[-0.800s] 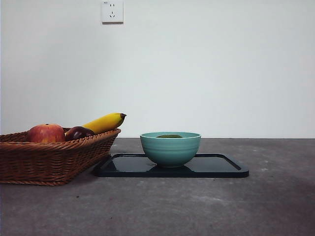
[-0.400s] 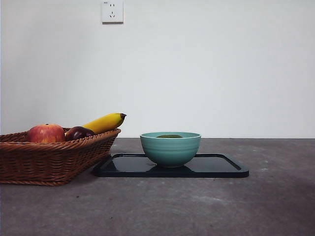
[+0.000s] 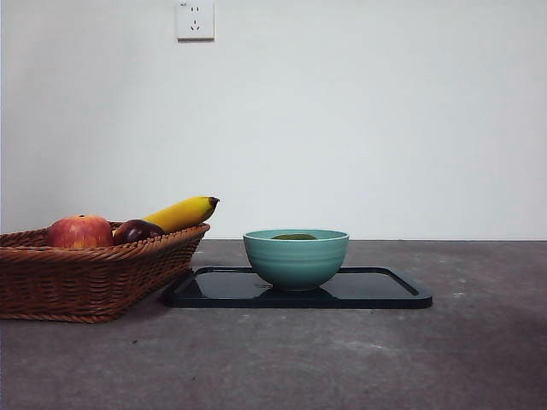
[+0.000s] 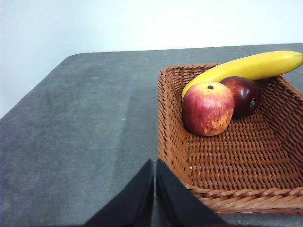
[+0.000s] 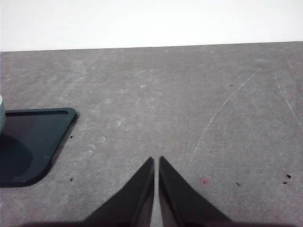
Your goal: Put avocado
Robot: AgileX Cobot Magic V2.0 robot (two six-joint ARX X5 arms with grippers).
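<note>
The avocado [image 3: 294,237] lies inside the teal bowl [image 3: 296,259]; only its dark green top shows over the rim. The bowl stands on a black tray [image 3: 376,289] at the table's middle. My left gripper [image 4: 155,164] is shut and holds nothing; it hangs over the table beside the wicker basket [image 4: 236,161]. My right gripper [image 5: 156,161] is also shut and holds nothing, above bare table beside the tray's corner [image 5: 33,142]. Neither gripper appears in the front view.
The wicker basket [image 3: 85,273] stands left of the tray and touches it. It holds a red apple [image 3: 79,231], a dark purple plum [image 3: 137,230] and a banana [image 3: 182,213]. Grey table stretches right of the tray.
</note>
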